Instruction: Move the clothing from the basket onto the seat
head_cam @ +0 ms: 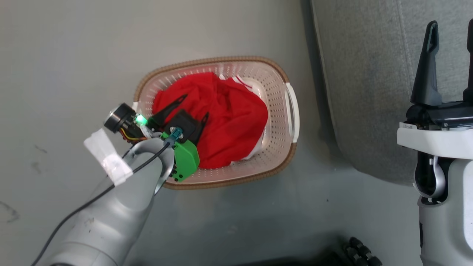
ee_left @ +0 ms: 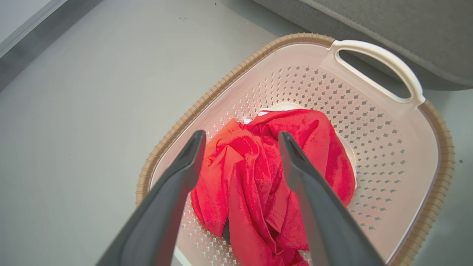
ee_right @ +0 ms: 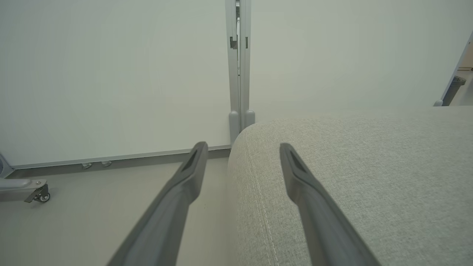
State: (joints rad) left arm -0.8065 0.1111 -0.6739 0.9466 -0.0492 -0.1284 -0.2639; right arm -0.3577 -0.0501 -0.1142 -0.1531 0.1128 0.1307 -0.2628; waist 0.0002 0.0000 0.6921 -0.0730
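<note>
The red clothing (head_cam: 221,118) lies bunched in the cream perforated basket (head_cam: 281,111) with a brown rim, on the floor left of the grey seat (head_cam: 369,92). My left gripper (head_cam: 194,106) hangs open just above the heap's left side, fingers apart and empty. In the left wrist view its gripper (ee_left: 240,138) straddles the crumpled clothing (ee_left: 258,177) inside the basket (ee_left: 388,147), with a bit of white trim at the far edge. My right gripper (head_cam: 452,26) stands open over the seat at the right edge. The right wrist view has its gripper (ee_right: 242,147) above the seat's (ee_right: 351,177) rounded corner.
Pale grey floor (head_cam: 74,74) surrounds the basket. In the right wrist view a white partition wall (ee_right: 111,74) with a grey post (ee_right: 238,74) stands behind the seat, and a castor foot (ee_right: 37,194) sits at the left. A dark ribbed object (head_cam: 360,253) lies at the bottom edge.
</note>
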